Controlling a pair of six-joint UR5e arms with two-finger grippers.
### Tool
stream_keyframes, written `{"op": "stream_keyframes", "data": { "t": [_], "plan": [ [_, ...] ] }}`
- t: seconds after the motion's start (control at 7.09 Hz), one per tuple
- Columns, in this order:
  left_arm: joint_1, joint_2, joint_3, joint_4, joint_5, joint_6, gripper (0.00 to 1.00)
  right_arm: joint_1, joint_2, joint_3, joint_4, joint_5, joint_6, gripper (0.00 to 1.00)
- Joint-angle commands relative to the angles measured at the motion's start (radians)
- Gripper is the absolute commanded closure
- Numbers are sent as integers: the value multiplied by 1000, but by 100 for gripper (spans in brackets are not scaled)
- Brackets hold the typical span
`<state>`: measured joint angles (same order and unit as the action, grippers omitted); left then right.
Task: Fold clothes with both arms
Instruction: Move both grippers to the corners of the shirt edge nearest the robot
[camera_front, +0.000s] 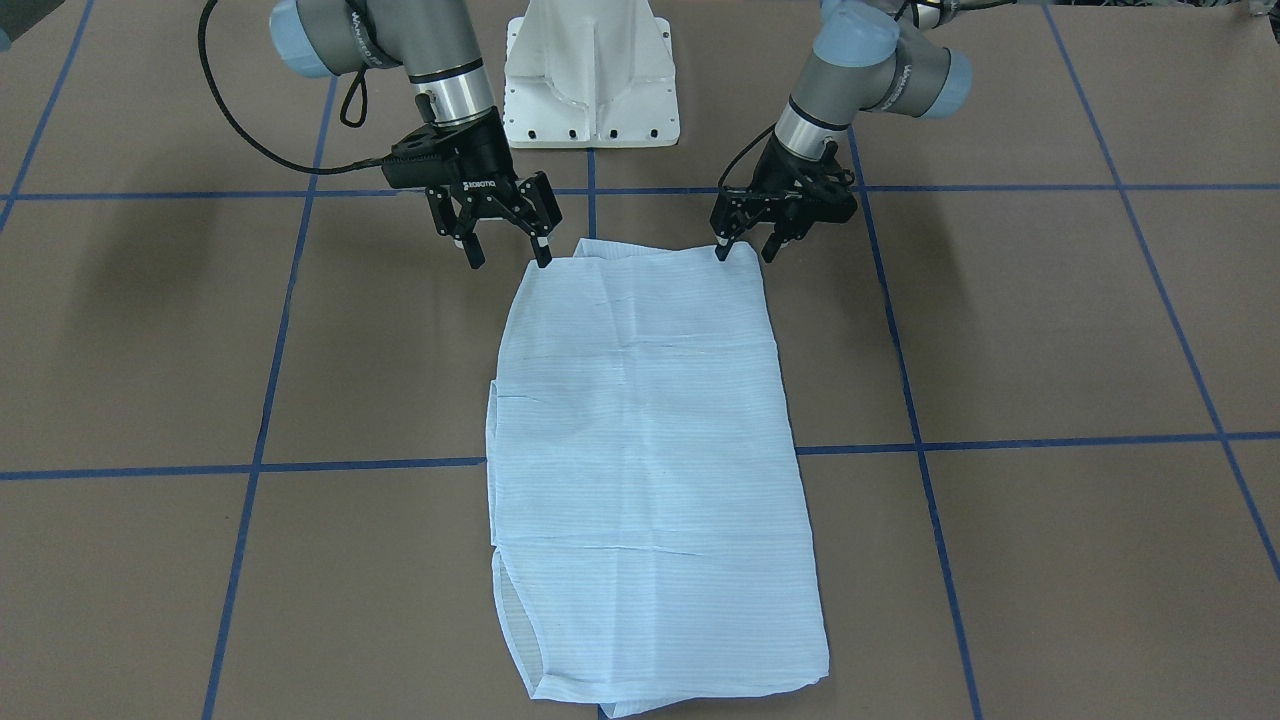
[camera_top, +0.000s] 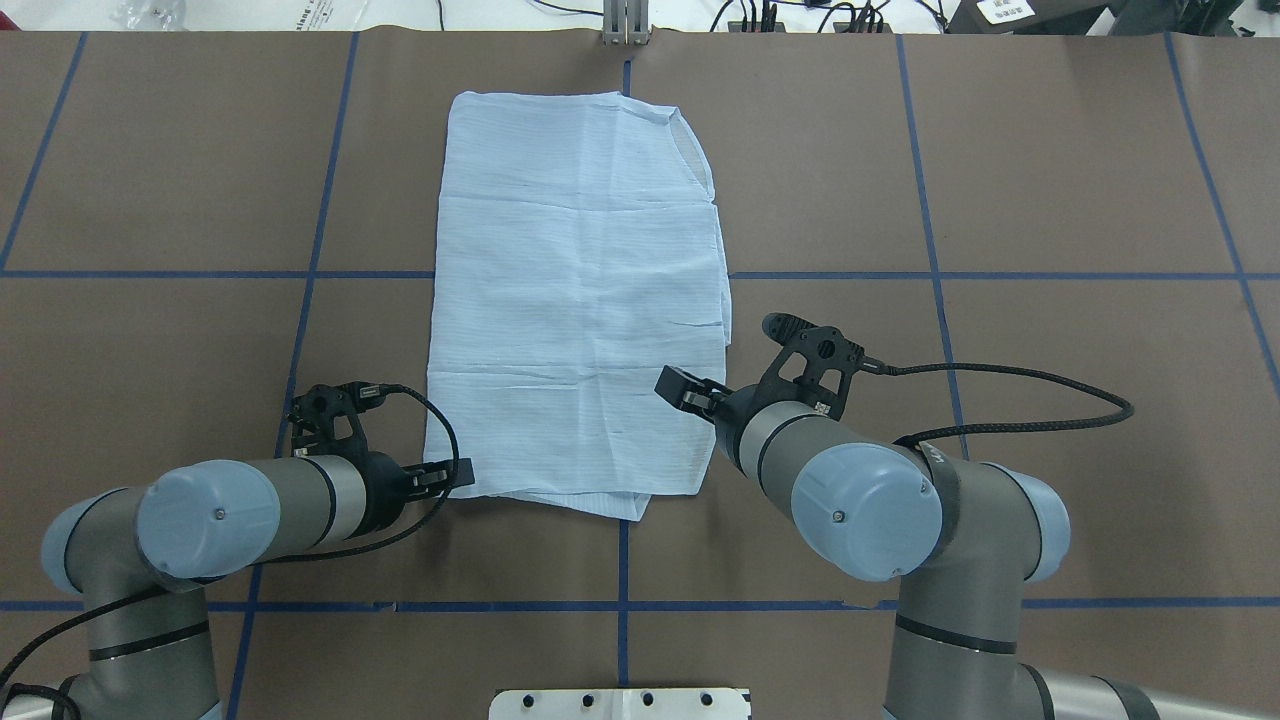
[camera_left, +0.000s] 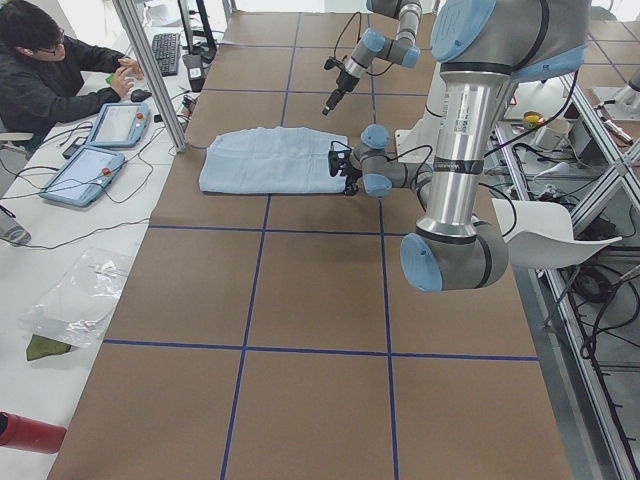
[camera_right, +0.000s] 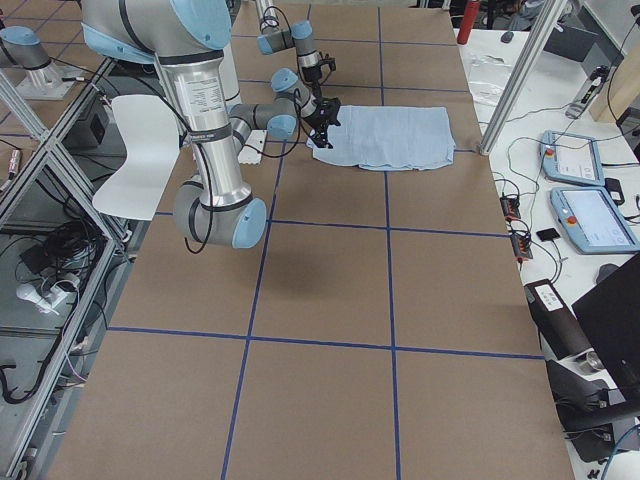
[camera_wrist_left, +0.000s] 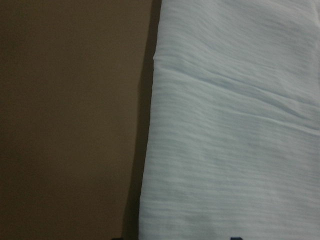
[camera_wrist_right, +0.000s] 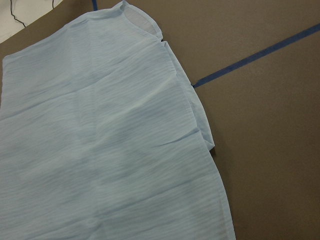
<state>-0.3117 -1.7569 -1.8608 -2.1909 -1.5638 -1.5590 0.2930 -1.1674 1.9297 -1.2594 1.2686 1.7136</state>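
Exterior front-facing: shirt (camera_front: 640, 420) lay part-folded on desk (camera_front: 1000, 330); left tool (camera_front: 745, 250) and right tool (camera_front: 508, 252) stood open, empty, at its robot-side corners. Next, probably: pinch both, carry forward

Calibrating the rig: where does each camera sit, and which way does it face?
Front-facing: across the table, facing the base; left end effector and right end effector at the shirt.
Overhead: behind the robot, looking forward; left arm, right arm.
Exterior left: table's left end; left arm nearest.
Exterior right: table's right end; right arm nearest.
Left wrist: over the shirt's edge; no arm.
Right wrist: above the shirt; no arm.
All share the shirt.
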Motion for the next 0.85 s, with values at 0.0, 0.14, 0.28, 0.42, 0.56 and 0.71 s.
{"op": "stream_keyframes", "data": {
  "t": [0.0,0.14,0.28,0.42,0.56,0.71],
  "plan": [
    [6,-1,0,2,1,0,38,0,0,0,0,0,0,0],
    [6,-3,0,0,1,0,51,0,0,0,0,0,1,0],
    [6,-3,-1,0,1,0,68,0,0,0,0,0,1,0],
    [6,-1,-1,0,-1,0,100,-5,0,0,0,-2,1,0],
    [6,-3,-3,0,1,0,100,-23,2,0,-2,-11,1,0],
    [6,-9,-3,0,-1,0,100,-69,9,-4,-15,-59,51,0]
  ]
}}
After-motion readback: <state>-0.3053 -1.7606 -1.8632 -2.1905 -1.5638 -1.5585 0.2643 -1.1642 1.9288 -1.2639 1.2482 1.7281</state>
